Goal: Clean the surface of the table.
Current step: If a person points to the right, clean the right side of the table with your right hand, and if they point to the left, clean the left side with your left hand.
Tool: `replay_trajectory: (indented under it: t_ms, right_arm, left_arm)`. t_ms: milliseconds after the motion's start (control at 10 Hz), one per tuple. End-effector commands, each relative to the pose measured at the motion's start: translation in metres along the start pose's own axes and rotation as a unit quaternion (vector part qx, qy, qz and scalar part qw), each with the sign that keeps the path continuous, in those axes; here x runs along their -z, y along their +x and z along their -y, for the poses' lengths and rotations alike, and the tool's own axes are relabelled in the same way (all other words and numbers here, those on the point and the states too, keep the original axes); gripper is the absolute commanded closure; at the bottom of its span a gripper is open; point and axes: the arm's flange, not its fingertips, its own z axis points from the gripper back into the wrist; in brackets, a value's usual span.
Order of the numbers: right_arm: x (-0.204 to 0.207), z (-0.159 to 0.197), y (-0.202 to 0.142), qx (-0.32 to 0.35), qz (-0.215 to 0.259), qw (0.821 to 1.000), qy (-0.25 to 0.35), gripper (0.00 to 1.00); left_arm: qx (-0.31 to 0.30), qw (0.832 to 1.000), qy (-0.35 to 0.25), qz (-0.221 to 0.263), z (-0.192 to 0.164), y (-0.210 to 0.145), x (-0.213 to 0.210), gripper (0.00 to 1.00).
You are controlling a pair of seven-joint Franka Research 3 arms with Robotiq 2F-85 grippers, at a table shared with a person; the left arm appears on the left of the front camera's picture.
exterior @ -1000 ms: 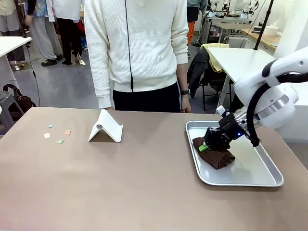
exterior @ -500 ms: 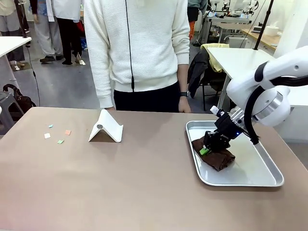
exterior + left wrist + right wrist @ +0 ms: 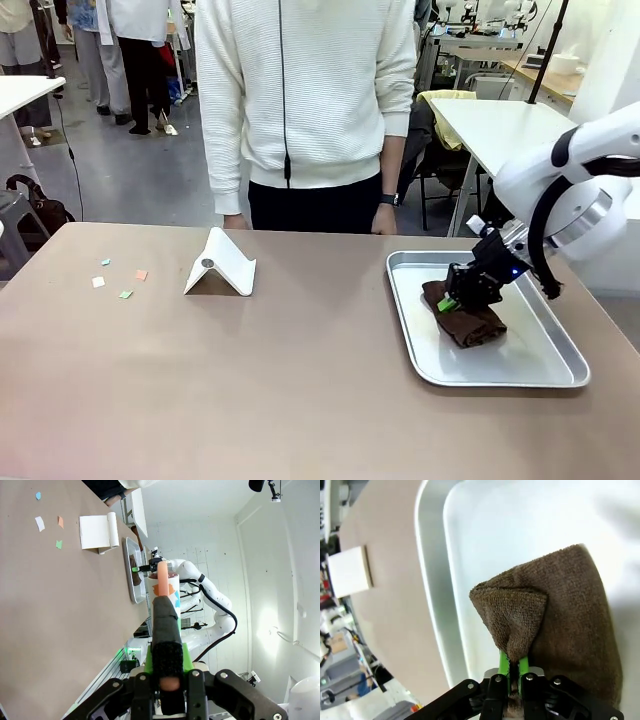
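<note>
The brown table (image 3: 250, 390) carries several small coloured paper scraps (image 3: 120, 279) near its far left. On the right, a brown cloth (image 3: 475, 322) lies in a metal tray (image 3: 520, 375). My right gripper (image 3: 452, 301) is shut on a raised fold at the cloth's left end. In the right wrist view its green pads (image 3: 506, 666) pinch that peaked fold of the cloth (image 3: 560, 620). The left wrist view has my left gripper (image 3: 164, 605) shut on the pinkish handle of a white mug, held off beyond the table (image 3: 50, 610), with the scraps (image 3: 59, 544) far ahead.
A white folded stand (image 3: 220, 266) sits at the table's far middle-left. A person in a white sweater (image 3: 310, 100) stands at the far edge, hands hanging by the table rim. A white-topped table (image 3: 500, 125) stands behind on the right.
My right gripper has moved right with the cloth, dragging it toward the tray's middle. The person has shifted slightly to the right.
</note>
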Motion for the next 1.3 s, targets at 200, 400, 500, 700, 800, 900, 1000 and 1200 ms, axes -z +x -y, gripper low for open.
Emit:
replay_trajectory:
  t_ms: [200,400,500,700,800,900,1000,1200]
  right_arm:
    - [-0.008,0.051,0.006,0.097,0.046,0.994,-0.013,0.93]
    - [-0.018,0.061,0.005,0.119,0.053,0.991,0.044,0.93]
    - [-0.023,0.063,0.004,0.126,0.052,0.987,0.087,0.93]
    - [-0.034,0.060,0.000,0.128,0.032,0.972,0.195,0.93]
    - [-0.039,0.058,-0.001,0.128,0.024,0.963,0.236,0.93]
    - [-0.044,0.057,-0.002,0.127,0.014,0.954,0.273,0.93]
    - [-0.047,0.055,-0.005,0.126,0.003,0.940,0.317,0.93]
    - [-0.066,0.052,-0.017,0.121,0.010,0.923,0.365,0.93]
  left_arm:
    - [0.008,1.000,-0.005,-0.004,0.004,-0.004,-0.001,1.00]
    - [0.008,1.000,-0.005,-0.004,0.004,-0.004,-0.001,1.00]
    - [0.008,1.000,-0.005,-0.004,0.004,-0.004,-0.001,1.00]
    - [0.008,1.000,-0.005,-0.004,0.004,-0.004,-0.001,1.00]
    - [0.008,1.000,-0.005,-0.004,0.004,-0.004,-0.001,1.00]
    - [0.008,1.000,-0.005,-0.004,0.004,-0.004,-0.001,1.00]
    - [0.008,1.000,-0.005,-0.004,0.004,-0.004,-0.001,1.00]
    - [0.008,1.000,-0.005,-0.004,0.004,-0.004,-0.001,1.00]
